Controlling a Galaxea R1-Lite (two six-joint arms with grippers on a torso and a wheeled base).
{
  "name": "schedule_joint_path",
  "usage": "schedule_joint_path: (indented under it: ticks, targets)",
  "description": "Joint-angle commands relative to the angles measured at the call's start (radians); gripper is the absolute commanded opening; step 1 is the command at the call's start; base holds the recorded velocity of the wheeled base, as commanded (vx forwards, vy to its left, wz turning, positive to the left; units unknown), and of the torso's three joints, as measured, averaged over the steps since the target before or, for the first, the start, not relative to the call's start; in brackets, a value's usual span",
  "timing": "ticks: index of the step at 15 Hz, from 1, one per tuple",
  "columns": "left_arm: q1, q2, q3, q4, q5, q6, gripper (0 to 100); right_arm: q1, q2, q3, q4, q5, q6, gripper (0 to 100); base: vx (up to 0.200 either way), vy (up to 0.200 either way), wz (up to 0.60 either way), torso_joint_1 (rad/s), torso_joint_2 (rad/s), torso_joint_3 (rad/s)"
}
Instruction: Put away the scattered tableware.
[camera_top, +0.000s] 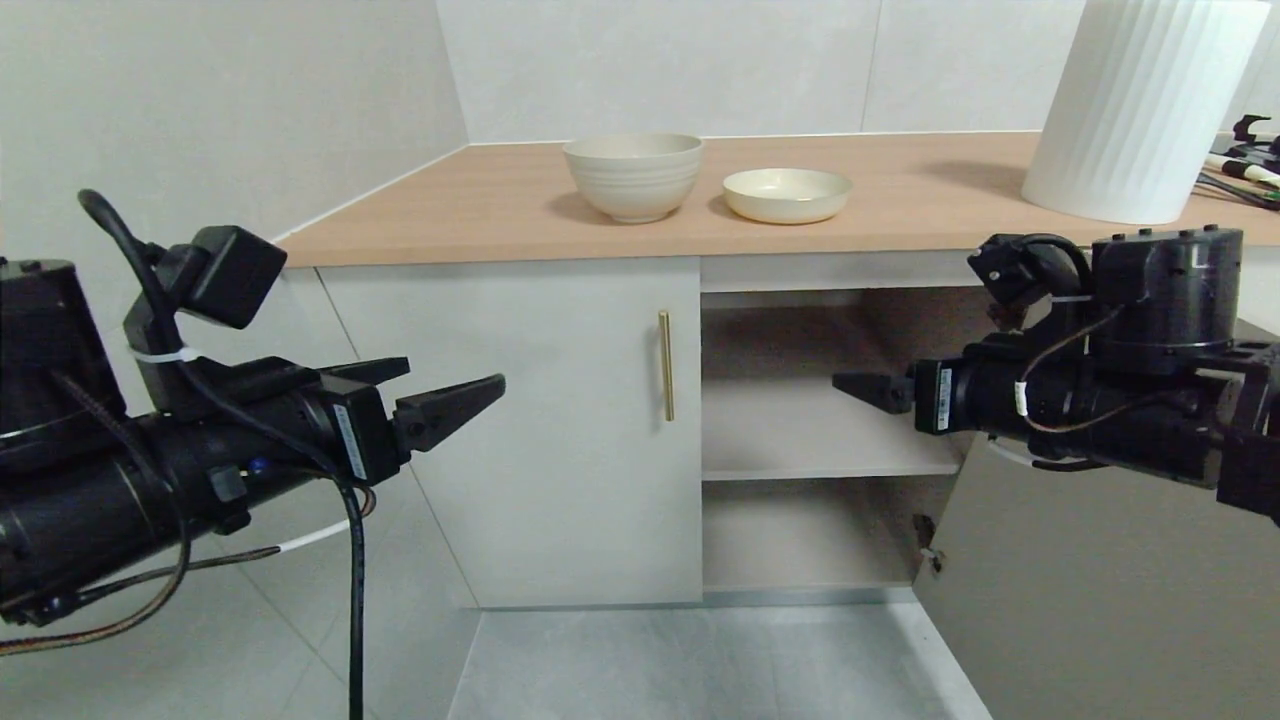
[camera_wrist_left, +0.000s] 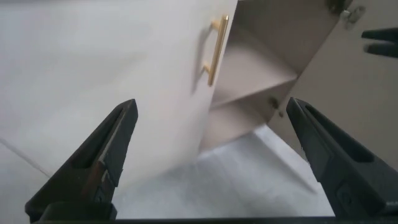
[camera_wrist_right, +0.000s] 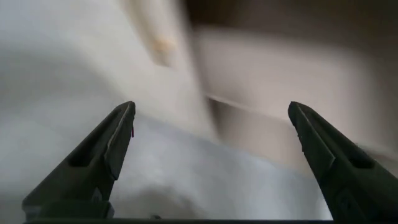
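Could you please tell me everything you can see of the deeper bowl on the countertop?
The bowl is cream-coloured, round and deep, with faint horizontal ridges around its outer wall; it looks ceramic. It stands upright on the wood-look countertop, above the shut cabinet door. The shallow dish sits to its right, apart from it. Nothing but the countertop touches it. Its inside is mostly hidden, so any contents cannot be told.

cream bowl (camera_top: 634, 176), shallow dish (camera_top: 787, 194), upright, countertop (camera_top: 450, 215)

bowl (camera_top: 633, 175) left of plate (camera_top: 787, 194), both on counter (camera_top: 480, 215), cabinet (camera_top: 540, 430) below
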Motion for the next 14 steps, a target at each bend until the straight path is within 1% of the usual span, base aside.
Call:
schedule_joint_path:
  ticks: [1, 2, 3, 5, 6, 7, 9, 10, 12, 14]
  targets:
    - [0.0, -0.04, -0.037, 0.057, -0.001, -0.009, 100, 0.01, -0.011, -0.077, 0.078, -0.047, 0.005, 100, 0.0, 0.0, 0.0, 0.0, 0.0, 0.0]
    - [0.0, -0.045, -0.053, 0.12, -0.003, -0.011, 100, 0.012, -0.016, -0.071, 0.081, -0.051, 0.008, 100, 0.0, 0.0, 0.0, 0.0, 0.0, 0.0]
    - [0.0, -0.043, -0.059, 0.132, -0.004, -0.011, 100, 0.012, -0.022, -0.069, 0.084, -0.064, 0.006, 100, 0.0, 0.0, 0.0, 0.0, 0.0, 0.0]
    - [-0.003, -0.035, -0.054, 0.132, -0.003, -0.011, 100, 0.012, -0.045, -0.071, 0.087, -0.125, 0.02, 100, 0.0, 0.0, 0.0, 0.0, 0.0, 0.0]
    - [-0.003, -0.043, -0.056, 0.131, -0.003, -0.011, 100, 0.025, -0.068, -0.068, 0.093, -0.203, 0.023, 100, 0.0, 0.0, 0.0, 0.0, 0.0, 0.0]
    - [-0.003, -0.049, -0.059, 0.131, -0.001, -0.011, 100, 0.05, -0.076, -0.066, 0.099, -0.231, 0.025, 100, 0.0, 0.0, 0.0, 0.0, 0.0, 0.0]
    - [-0.003, -0.066, -0.059, 0.131, -0.003, -0.011, 100, 0.088, -0.085, -0.06, 0.104, -0.235, 0.043, 100, 0.0, 0.0, 0.0, 0.0, 0.0, 0.0]
    - [-0.002, -0.068, -0.059, 0.131, -0.001, -0.011, 100, 0.096, -0.082, -0.057, 0.106, -0.235, 0.043, 100, 0.2, 0.0, 0.0, 0.007, 0.0, 0.002]
    - [-0.003, -0.066, -0.059, 0.131, -0.003, -0.011, 100, 0.104, -0.08, -0.055, 0.159, -0.229, 0.042, 100, 0.2, 0.0, 0.0, -0.007, 0.0, 0.002]
    - [-0.002, -0.065, -0.059, 0.131, -0.003, -0.011, 100, 0.104, -0.082, -0.054, 0.172, -0.223, 0.042, 100, 0.2, 0.0, 0.0, 0.01, 0.0, -0.005]
